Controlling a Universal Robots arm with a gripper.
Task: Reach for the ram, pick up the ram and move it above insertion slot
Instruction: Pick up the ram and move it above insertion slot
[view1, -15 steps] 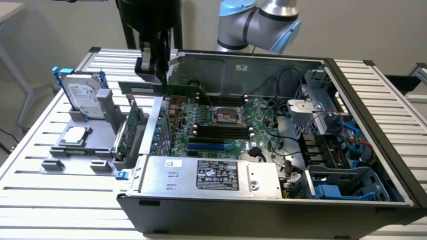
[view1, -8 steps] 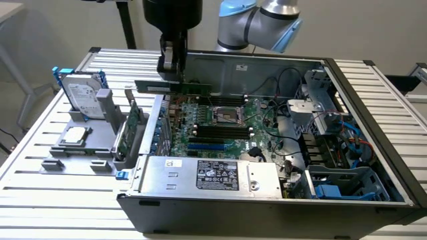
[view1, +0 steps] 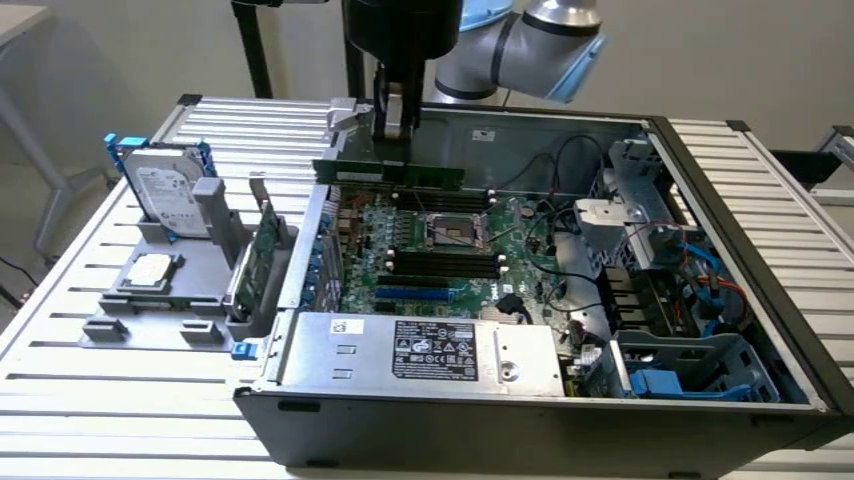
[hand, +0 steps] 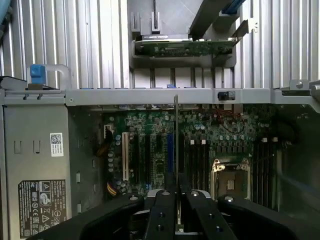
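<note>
- One claw (view1: 395, 140) hangs over the open computer case (view1: 747, 330), clenched on the ram (view1: 390, 172), which it holds edge-down above the motherboard (view1: 441, 250).
- Seen from the wrist, the ram (hand: 176, 135) is a thin strip running straight out from between the two black fingers (hand: 162, 215) (both pressed against its flat sides), with the claw (hand: 176, 200) gripping one long edge.
- Directly below the claw lie the dark memory slots (view1: 434, 265) and, just beside them, the square processor socket (view1: 454, 228); the ram is clear of the board, not touching any slot.
- Beneath and toward the near end of the case sits the grey power supply (view1: 420, 350) with its black label.
- Off to the exterior view's left of the claw, outside the case on the slatted desk (view1: 80, 400), a grey holder (view1: 160, 290) carries a silver hard drive (view1: 170, 200) with blue rails and a green expansion card (view1: 263, 250).
</note>
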